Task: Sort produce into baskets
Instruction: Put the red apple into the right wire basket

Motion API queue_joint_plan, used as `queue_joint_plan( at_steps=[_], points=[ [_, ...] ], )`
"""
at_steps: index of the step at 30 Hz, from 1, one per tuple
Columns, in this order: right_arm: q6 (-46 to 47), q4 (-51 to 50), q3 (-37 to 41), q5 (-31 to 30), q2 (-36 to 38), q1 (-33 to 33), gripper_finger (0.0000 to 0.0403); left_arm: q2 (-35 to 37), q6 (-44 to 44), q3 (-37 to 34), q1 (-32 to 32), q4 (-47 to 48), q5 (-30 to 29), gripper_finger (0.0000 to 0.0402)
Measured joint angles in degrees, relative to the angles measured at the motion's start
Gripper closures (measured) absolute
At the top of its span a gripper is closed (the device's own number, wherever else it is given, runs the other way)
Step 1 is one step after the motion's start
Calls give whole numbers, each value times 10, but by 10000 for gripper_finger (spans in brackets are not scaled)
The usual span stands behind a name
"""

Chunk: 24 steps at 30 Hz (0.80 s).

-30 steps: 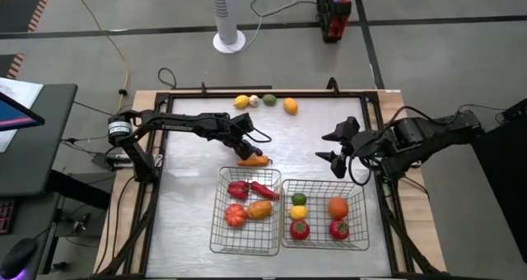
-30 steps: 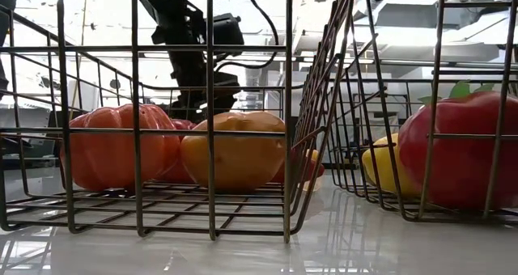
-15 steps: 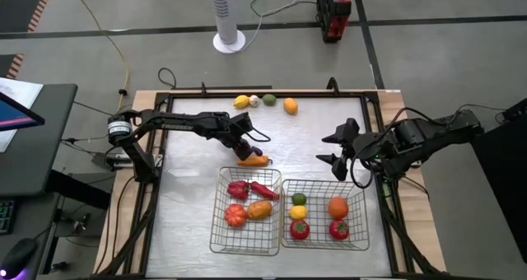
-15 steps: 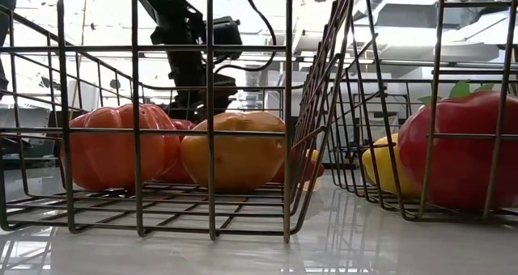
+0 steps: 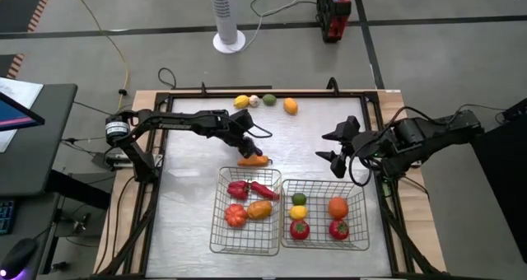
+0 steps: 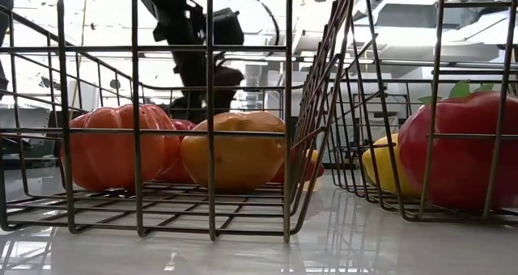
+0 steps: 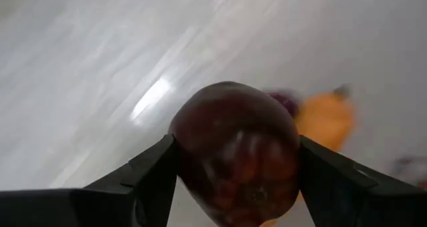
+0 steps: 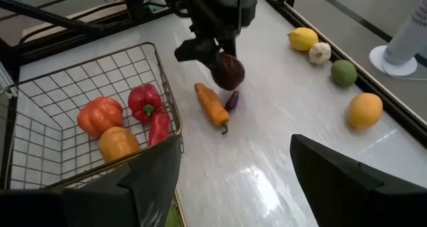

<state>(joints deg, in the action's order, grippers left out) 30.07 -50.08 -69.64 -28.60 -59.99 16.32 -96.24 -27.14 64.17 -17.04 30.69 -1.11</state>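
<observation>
High view: left gripper [image 5: 244, 137] over the table [image 5: 185, 169] by the carrot [image 5: 254, 160], likely lifting a piece toward the left basket [image 5: 221, 231]; right gripper [image 5: 335, 145] parked above the right basket [image 5: 362, 189], fingers spread, empty. Low view: dark arm behind the mesh, raised higher than a second ago. Left wrist view: fingers [image 7: 150, 173] pinching a dark purple fruit [image 7: 235, 150], clear of the table. Right wrist view: same fruit hanging above carrot and a small purple piece [image 8: 231, 101]; lemon [image 8: 302, 38], garlic [image 8: 320, 52], lime [image 8: 343, 73], orange [image 8: 364, 109] waiting along the far edge. Versus earlier: left fingers narrowed onto the fruit.
</observation>
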Motion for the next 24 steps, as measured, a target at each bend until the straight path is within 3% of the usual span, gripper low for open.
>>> queue_joint_plan(
  at_steps=[6, 16, 24],
  points=[
    [3, 1, 0, 0, 0, 0, 92, 8, -18, 47, 17, -91, 36, 152],
    [0, 0, 0, 1, 1, 0, 92, 6, -34, 78, 117, -325, 65, 152],
    [-10, 0, 0, 18, 1, 0, 92, 6, -49, 78, 217, -395, 36, 151]
  ],
)
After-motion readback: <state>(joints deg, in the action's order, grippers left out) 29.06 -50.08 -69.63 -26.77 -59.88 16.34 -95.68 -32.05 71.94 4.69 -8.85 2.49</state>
